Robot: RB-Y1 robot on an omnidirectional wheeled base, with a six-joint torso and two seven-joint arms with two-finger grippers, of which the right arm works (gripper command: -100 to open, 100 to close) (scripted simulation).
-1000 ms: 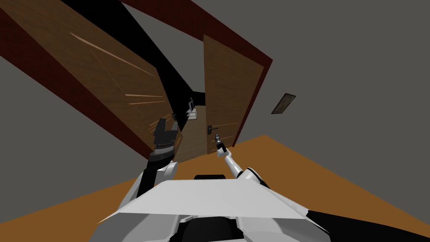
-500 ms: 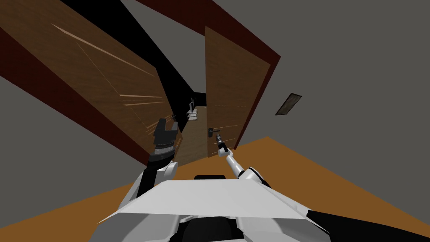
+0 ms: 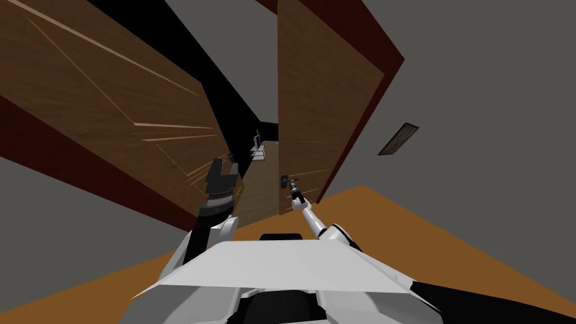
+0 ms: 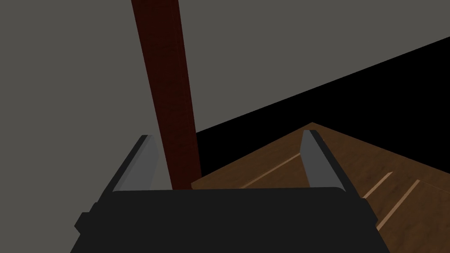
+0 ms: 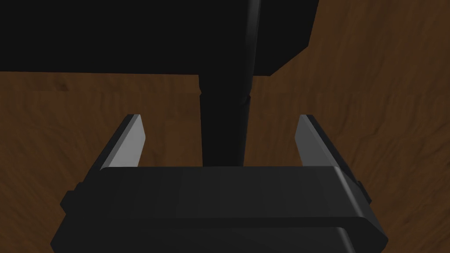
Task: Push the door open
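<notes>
The door is brown wood in a dark red frame. It stands ajar, and its free edge carries a small black handle. The right gripper is right at that handle, at the end of the outstretched right arm. In the right wrist view the handle runs as a dark bar from the right gripper up to a black plate on the wood. It passes between the two fingers, which stand wide with a gap on each side of the bar, so they press nothing. Whether the gripper's body touches the end of the bar is hard to say, as that spot is hidden.

On the robot's left of the handle, past a black area, a second brown door also stands at an angle. The left gripper is near the handle's height, well short of that second door. In the left wrist view its fingers are spread wide with nothing held between them. Beyond them are a stretch of the dark red frame, grey wall and brown door surface.

On the other side of the handle, past the frame, the grey wall bears a small dark panel. An orange-brown floor lies below the handle.
</notes>
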